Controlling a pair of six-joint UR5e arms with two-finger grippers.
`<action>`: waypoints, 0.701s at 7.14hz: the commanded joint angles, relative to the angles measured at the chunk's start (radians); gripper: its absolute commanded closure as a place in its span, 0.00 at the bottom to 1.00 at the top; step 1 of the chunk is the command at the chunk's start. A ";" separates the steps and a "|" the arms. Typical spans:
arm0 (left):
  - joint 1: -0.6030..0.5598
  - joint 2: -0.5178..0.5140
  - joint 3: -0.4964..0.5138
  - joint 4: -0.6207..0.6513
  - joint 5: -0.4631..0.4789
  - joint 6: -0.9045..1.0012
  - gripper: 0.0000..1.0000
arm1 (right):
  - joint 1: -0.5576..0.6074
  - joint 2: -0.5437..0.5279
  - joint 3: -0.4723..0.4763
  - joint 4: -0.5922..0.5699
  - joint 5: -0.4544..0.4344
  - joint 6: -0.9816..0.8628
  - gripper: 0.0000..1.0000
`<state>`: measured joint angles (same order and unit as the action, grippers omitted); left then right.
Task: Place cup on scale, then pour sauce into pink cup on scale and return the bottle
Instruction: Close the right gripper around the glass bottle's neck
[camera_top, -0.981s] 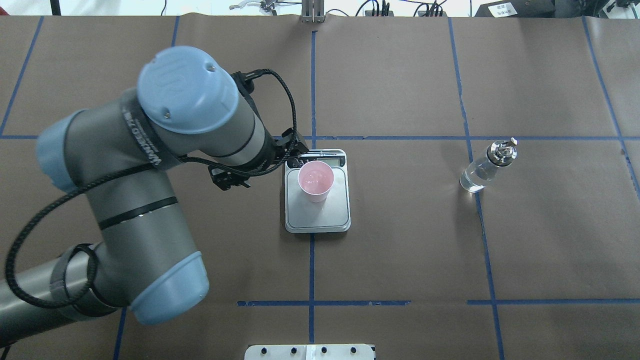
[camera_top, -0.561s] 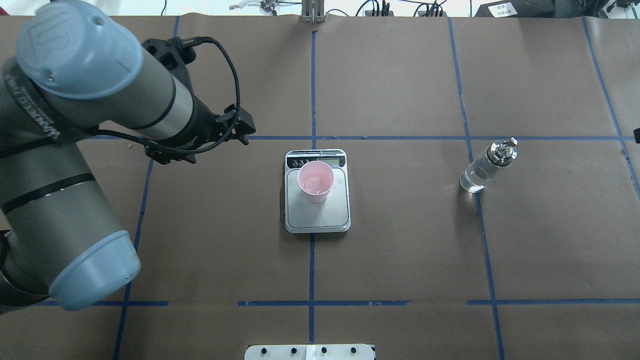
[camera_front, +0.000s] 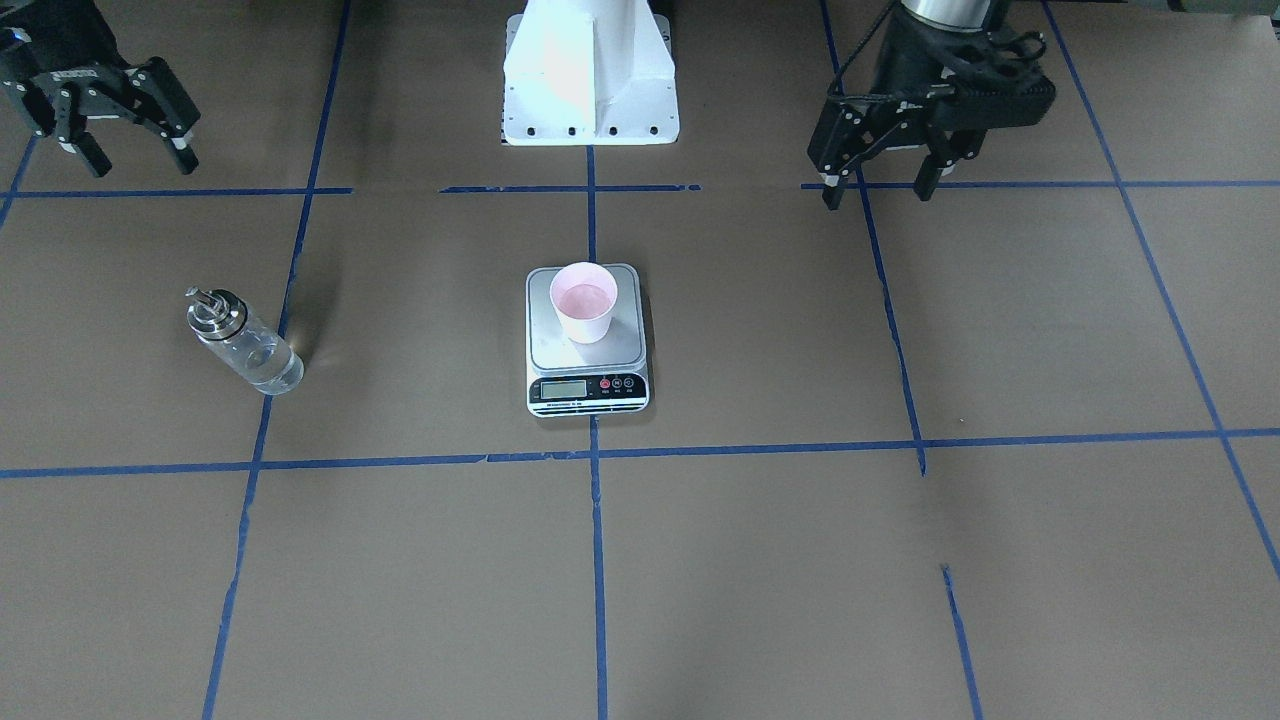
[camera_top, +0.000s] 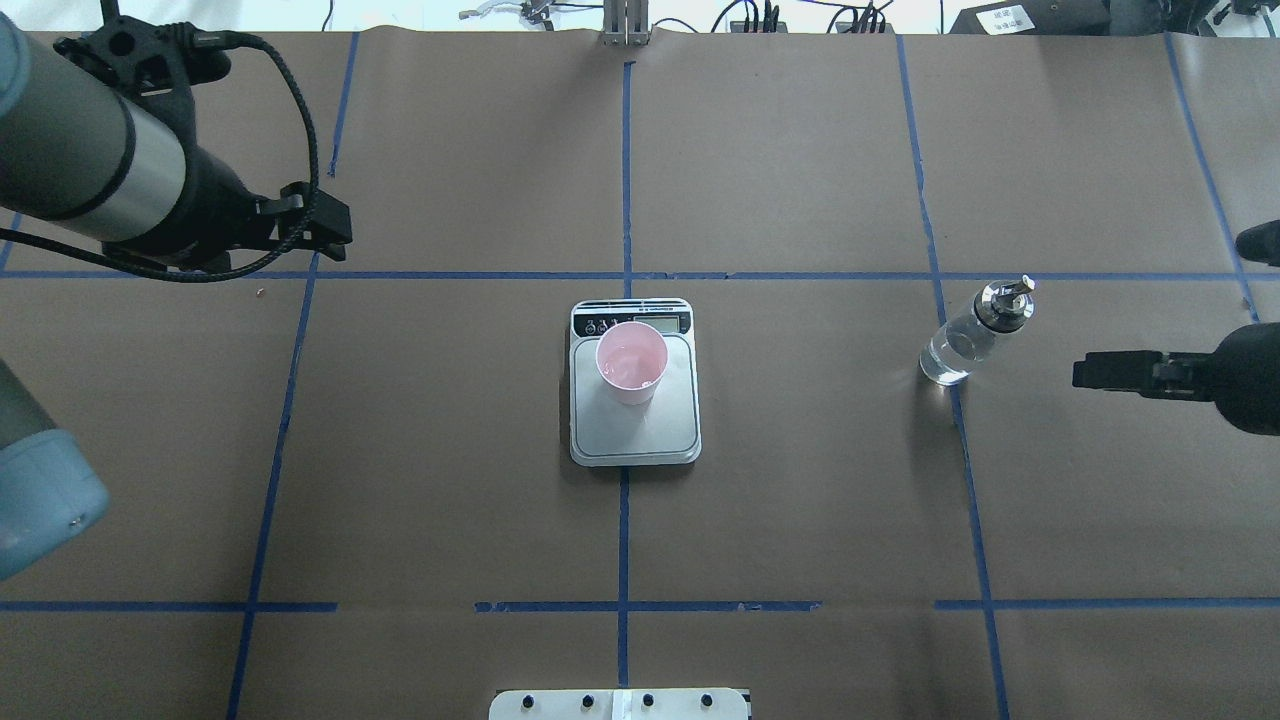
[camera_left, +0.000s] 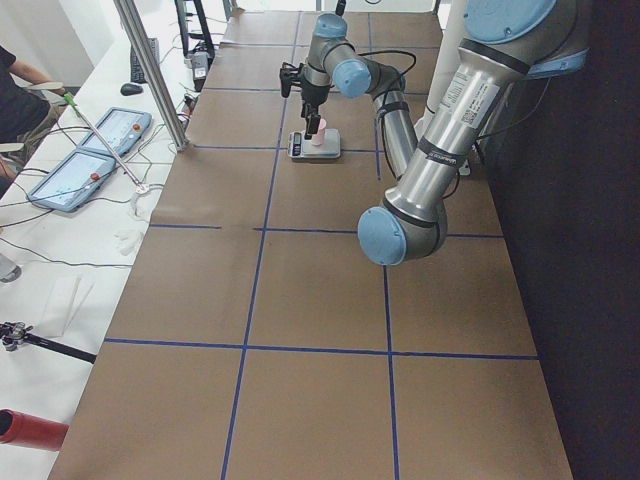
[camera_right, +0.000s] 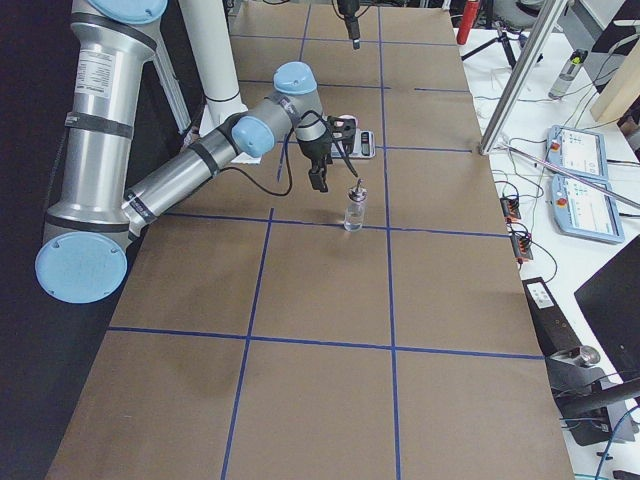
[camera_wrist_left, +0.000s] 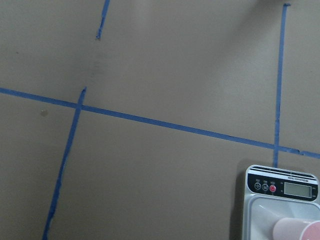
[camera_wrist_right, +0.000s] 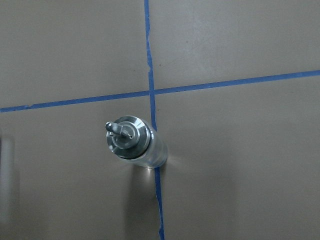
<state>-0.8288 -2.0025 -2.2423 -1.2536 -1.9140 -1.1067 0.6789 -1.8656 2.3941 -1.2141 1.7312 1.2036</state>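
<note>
The pink cup stands upright on the far half of the scale, at the table's middle; both also show in the front view, the cup on the scale. The bottle stands upright on a blue tape line to the right, also in the front view. My left gripper is open and empty, far left of the scale. My right gripper is open and empty, above and near the bottle, which shows in the right wrist view. The sauce is barely visible.
The brown table cover carries a grid of blue tape lines. The white robot base sits at the robot's side of the table. A metal pole and tablets stand at the operators' side.
My left arm has drawn back from the scale to the far left, leaving the cup on it. My right gripper has come into the overhead view at the right edge, near the bottle.
</note>
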 joint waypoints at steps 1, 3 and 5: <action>-0.073 0.133 -0.017 -0.010 -0.040 0.275 0.00 | -0.142 0.002 -0.044 0.045 -0.203 0.050 0.00; -0.203 0.249 -0.002 -0.024 -0.100 0.624 0.00 | -0.141 0.077 -0.125 0.108 -0.234 0.060 0.00; -0.237 0.405 0.056 -0.219 -0.099 0.732 0.00 | -0.151 0.074 -0.163 0.133 -0.327 0.045 0.00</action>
<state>-1.0419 -1.7056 -2.2226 -1.3408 -2.0099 -0.4604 0.5364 -1.7967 2.2587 -1.0959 1.4655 1.2573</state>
